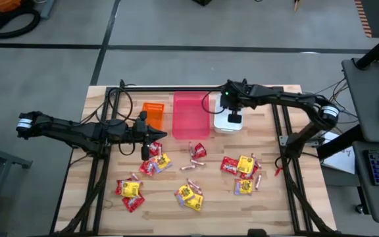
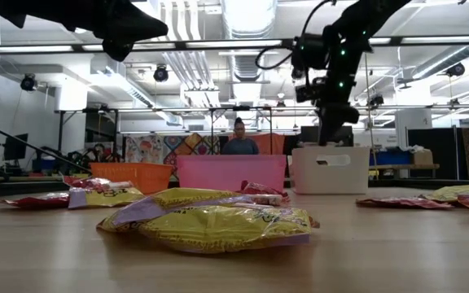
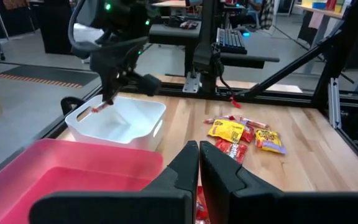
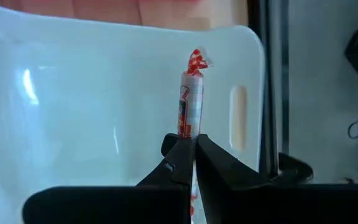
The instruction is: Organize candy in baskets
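While we watch, right gripper (image 4: 191, 146) clamped on red-and-white stick (image 4: 191, 99), stick's long axis in line with fingers, poking out past tips. White bin (image 4: 73, 93) directly beneath gripper, open mouth facing it; release is the move we judge next. Left gripper (image 3: 197, 163) pinched shut, empty, hovering just in front of orange bin; pink bin (image 3: 73, 171) beside it. Loose candy (image 1: 189, 194) well in front of right gripper, nearer left arm. Stick's lower end hidden between fingers; bin floor hard to read.
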`<state>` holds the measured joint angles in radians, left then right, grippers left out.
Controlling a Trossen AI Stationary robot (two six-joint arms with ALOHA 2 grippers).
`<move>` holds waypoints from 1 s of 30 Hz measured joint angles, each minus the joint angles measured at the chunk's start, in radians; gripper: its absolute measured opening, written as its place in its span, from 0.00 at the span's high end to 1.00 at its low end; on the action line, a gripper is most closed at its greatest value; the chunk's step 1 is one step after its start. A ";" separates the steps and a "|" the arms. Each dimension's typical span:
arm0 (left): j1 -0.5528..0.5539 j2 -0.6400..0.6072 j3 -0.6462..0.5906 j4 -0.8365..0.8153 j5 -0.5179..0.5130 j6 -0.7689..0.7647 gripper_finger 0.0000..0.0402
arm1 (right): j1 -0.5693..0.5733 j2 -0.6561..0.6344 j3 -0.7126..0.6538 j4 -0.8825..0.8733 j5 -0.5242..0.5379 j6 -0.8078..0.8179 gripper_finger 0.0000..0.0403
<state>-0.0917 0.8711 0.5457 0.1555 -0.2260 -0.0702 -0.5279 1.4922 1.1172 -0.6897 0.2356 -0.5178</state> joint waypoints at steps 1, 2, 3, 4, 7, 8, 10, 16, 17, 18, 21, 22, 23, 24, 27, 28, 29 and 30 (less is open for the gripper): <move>0.000 0.000 0.000 0.000 0.000 0.006 1.00 | -0.003 0.008 0.000 0.012 -0.002 -0.012 0.98; 0.000 0.000 0.000 0.000 0.000 0.009 1.00 | -0.003 0.016 0.000 0.028 -0.007 -0.020 0.98; 0.000 0.000 0.000 0.000 0.000 0.009 1.00 | -0.003 0.026 0.000 0.047 -0.007 -0.021 0.98; 0.000 0.000 0.000 0.000 0.000 0.009 1.00 | -0.003 0.035 0.000 0.064 -0.007 -0.021 0.98; 0.000 0.000 0.000 0.000 0.000 0.010 1.00 | -0.003 0.067 0.004 0.072 -0.007 -0.025 0.95; 0.000 0.001 0.000 0.000 -0.001 0.009 1.00 | -0.003 0.075 0.007 0.075 -0.007 -0.019 0.94; 0.000 0.001 0.000 -0.002 0.000 0.010 1.00 | -0.003 0.088 0.008 0.078 -0.007 -0.002 0.90; 0.000 0.001 0.000 -0.008 -0.001 0.010 1.00 | -0.005 0.090 0.008 0.080 -0.003 0.031 0.76; 0.000 0.001 0.000 -0.008 -0.001 0.009 1.00 | -0.005 0.086 0.008 0.080 -0.003 0.037 0.75; 0.000 0.001 0.000 -0.008 -0.001 0.010 1.00 | -0.005 0.081 0.008 0.079 -0.003 0.044 0.75; 0.000 0.001 0.000 -0.009 0.000 0.009 1.00 | -0.005 0.064 0.011 0.077 -0.003 0.056 0.74; 0.000 0.001 0.000 -0.010 -0.001 0.009 1.00 | -0.005 0.058 0.015 0.074 -0.005 0.069 0.74; 0.000 0.001 0.000 -0.015 -0.001 0.009 1.00 | -0.002 0.051 0.021 0.072 -0.008 0.087 0.74; 0.000 0.001 0.000 -0.021 0.000 0.006 1.00 | 0.002 0.043 0.025 0.069 -0.009 0.109 0.74; 0.000 0.002 0.000 -0.039 0.000 -0.014 1.00 | 0.019 0.010 0.036 0.063 -0.068 0.174 0.74; 0.000 0.005 0.000 -0.044 0.000 -0.023 1.00 | 0.026 -0.003 0.037 0.065 -0.100 0.201 0.74; 0.000 0.008 0.000 -0.050 0.000 -0.030 1.00 | 0.035 -0.014 0.037 0.064 -0.128 0.227 0.74; 0.000 0.012 0.000 -0.052 0.000 -0.042 1.00 | 0.045 -0.027 0.038 0.064 -0.161 0.257 0.74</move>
<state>-0.0917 0.8834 0.5457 0.1036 -0.2264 -0.1126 -0.4831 1.4652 1.1549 -0.6261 0.0748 -0.2604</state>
